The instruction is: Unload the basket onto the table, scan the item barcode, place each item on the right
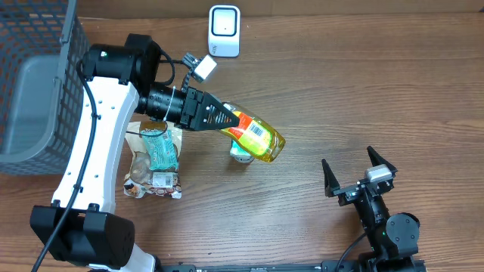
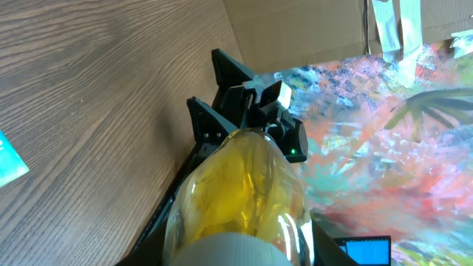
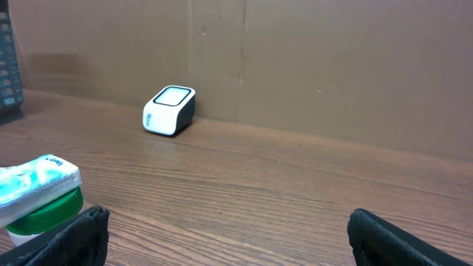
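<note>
My left gripper (image 1: pixel 231 121) is shut on a clear bottle of yellow liquid (image 1: pixel 257 136), held on its side above the middle of the table. The bottle's white barcode label (image 1: pixel 258 130) faces up. In the left wrist view the bottle (image 2: pixel 244 185) fills the space between the black fingers (image 2: pixel 159 229), its white cap nearest the camera. The white scanner (image 1: pixel 224 30) stands at the table's back edge, well apart from the bottle; it also shows in the right wrist view as a white scanner (image 3: pixel 168 110). My right gripper (image 1: pixel 349 160) rests open and empty at the front right, its fingers (image 3: pixel 384 236) wide apart.
A grey plastic basket (image 1: pixel 30 83) stands at the left edge. Snack packets (image 1: pixel 155 162) lie beside the left arm. A green-lidded container (image 1: pixel 240 155) sits under the bottle, also visible as a green lid (image 3: pixel 44 210). A cardboard wall backs the table.
</note>
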You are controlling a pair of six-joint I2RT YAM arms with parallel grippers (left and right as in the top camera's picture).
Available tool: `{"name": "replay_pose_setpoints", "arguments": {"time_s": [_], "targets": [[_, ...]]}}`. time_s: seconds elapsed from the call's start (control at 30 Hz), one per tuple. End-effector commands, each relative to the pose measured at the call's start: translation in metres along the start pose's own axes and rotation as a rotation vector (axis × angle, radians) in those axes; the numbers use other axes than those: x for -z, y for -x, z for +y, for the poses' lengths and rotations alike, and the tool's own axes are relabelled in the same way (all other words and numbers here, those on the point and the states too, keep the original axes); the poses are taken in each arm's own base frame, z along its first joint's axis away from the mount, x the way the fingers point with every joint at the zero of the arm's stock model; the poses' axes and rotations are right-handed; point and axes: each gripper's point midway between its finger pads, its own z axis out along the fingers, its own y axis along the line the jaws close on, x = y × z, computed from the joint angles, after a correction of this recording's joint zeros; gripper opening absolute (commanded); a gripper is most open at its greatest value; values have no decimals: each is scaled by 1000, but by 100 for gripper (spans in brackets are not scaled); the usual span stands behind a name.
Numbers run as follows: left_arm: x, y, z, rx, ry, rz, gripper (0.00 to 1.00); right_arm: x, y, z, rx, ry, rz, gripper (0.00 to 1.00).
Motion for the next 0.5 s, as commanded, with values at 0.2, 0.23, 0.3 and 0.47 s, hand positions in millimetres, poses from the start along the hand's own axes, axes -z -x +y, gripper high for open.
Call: {"name": "replay_pose_setpoints", "arguments": {"time_s": [0.2, 0.23, 0.3, 0.47], "targets": [[1, 4, -16, -25, -59, -24, 12, 0, -2, -2, -2, -9, -2, 100], [1, 3, -16, -24, -59, -24, 12, 0, -2, -2, -2, -9, -2, 100], [1, 4, -16, -25, -59, -24, 12, 0, -2, -2, -2, -9, -2, 100], [1, 3, -16, -16, -59, -24, 12, 0, -2, -2, -2, -9, -2, 100]]}}
